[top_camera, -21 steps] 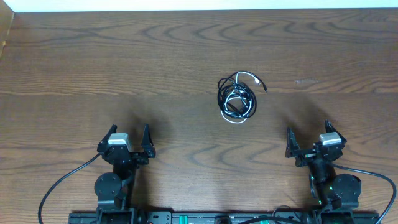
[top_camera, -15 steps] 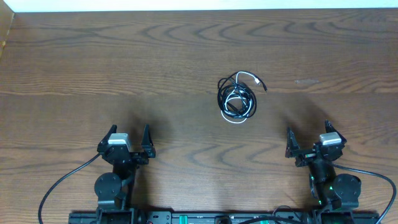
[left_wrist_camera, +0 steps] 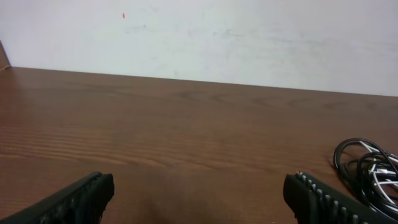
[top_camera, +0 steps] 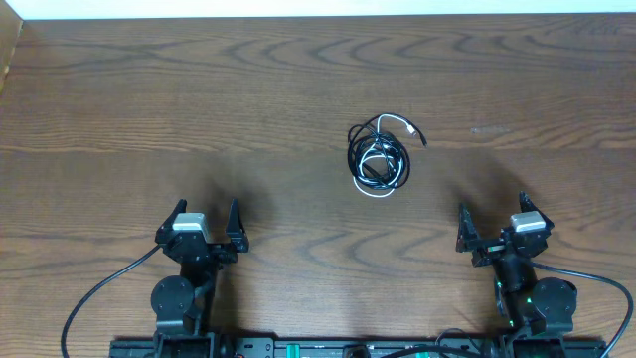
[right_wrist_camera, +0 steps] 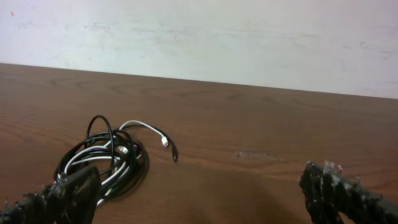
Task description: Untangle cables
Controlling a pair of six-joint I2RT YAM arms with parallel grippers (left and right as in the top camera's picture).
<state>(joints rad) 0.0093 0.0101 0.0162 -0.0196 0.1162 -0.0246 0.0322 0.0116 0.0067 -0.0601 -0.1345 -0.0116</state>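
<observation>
The cables (top_camera: 379,156) lie in the middle of the wooden table, a black cord and a white cord coiled into one small bundle. Two plug ends stick out at its upper right. The right wrist view has the cables (right_wrist_camera: 106,163) at lower left, partly behind a fingertip. In the left wrist view the cables (left_wrist_camera: 368,171) reach the right edge. My left gripper (top_camera: 206,221) stands open near the front edge, far left of the bundle. My right gripper (top_camera: 491,215) is open too, in front of the bundle and to its right. Neither holds anything.
The wooden table (top_camera: 199,99) runs back to a pale wall (right_wrist_camera: 199,37). A faint scuff mark (top_camera: 489,130) shows on the wood right of the bundle. Thick black arm wires (top_camera: 94,298) loop out at the front corners.
</observation>
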